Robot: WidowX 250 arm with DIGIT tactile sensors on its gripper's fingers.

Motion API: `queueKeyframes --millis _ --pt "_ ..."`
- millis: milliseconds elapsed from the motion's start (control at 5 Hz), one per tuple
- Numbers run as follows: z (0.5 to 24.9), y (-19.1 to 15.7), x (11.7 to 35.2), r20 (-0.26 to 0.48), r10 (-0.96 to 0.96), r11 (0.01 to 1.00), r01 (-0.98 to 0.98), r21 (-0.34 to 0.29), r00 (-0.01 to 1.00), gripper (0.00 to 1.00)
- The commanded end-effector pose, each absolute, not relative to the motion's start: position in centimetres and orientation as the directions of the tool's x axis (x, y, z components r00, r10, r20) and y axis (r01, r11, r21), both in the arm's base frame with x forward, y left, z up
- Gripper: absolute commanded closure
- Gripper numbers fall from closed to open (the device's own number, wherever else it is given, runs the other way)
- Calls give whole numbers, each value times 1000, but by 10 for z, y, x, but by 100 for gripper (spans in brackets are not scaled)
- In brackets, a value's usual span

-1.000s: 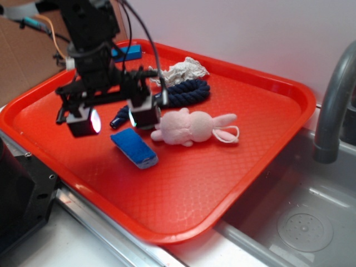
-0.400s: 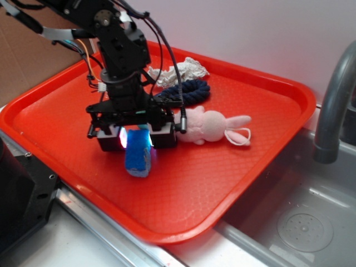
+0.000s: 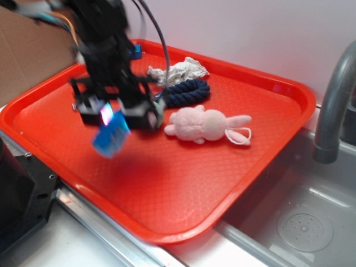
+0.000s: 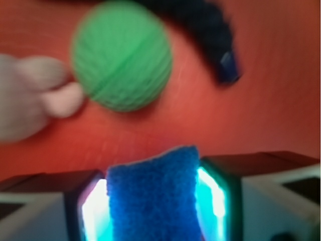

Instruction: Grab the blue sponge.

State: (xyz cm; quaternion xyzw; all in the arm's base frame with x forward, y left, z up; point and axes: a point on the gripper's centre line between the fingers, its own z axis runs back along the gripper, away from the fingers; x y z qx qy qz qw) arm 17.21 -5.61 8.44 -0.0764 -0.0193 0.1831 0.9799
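while the exterior view is smeared with motion blur, the gripper (image 3: 114,115) can be seen above the left part of the red tray (image 3: 183,189), its two glowing fingers clamped on the blue sponge (image 3: 111,139). sponge hangs tilted below the fingers, clear of the tray surface, a dark shadow beneath it.

wrist view confirms: blue sponge (image 4: 154,198) pinched between the lit pads (image 4: 213,198), fuzzy blue face toward the lens, pale edge along its top.

pink bunny (image 3: 206,125) lies on its side near tray centre, just right of the gripper, not touching it. dark blue rope (image 3: 186,92) coils behind the bunny; a crumpled pale cloth (image 3: 181,70) sits behind the rope near the far rim. small blue block (image 3: 135,52) partly hidden behind the arm at the far rim.

wrist view also shows a green ball (image 4: 122,63) on the tray, touching or just beside the bunny's pale paw (image 4: 60,98); rope end (image 4: 220,45) off to its right, apart.

grey faucet (image 3: 334,100) and sink basin (image 3: 300,222) to the right of the tray.
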Motion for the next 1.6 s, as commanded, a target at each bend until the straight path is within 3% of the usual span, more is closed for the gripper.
queueKeyframes --millis 0,200,400,600,800,1000,1400 --pt "191 -2 157 116 102 994 -97 -51 988 100" --pt "218 14 151 119 109 992 -101 -74 987 100" --pt "224 19 150 117 98 995 -93 -45 988 100" --pt "210 21 150 83 86 996 -85 -12 993 100" --pt "185 27 150 57 -12 998 8 65 998 100" --pt "164 26 162 56 -105 991 99 91 993 100" --pt "168 19 169 132 -119 992 112 59 984 100"
